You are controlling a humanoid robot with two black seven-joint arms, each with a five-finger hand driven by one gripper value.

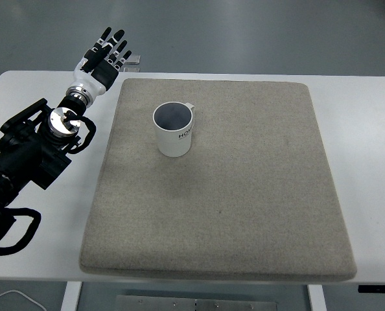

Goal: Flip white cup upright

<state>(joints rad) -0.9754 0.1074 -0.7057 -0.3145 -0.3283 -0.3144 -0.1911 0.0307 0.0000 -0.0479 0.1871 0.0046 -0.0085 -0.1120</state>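
Note:
A white cup [174,130] with dark lettering stands upright on the grey felt mat [244,194], mouth facing up and its handle toward the back right. My left hand [106,56] hovers over the table's back left corner, off the mat and well left of the cup. Its fingers are spread straight and hold nothing. The black left arm [30,155] runs in from the lower left edge. No right arm shows.
The mat covers most of the white table [43,240]. A small clear object [133,61] lies at the table's back edge beside my left hand. Grey floor surrounds the table.

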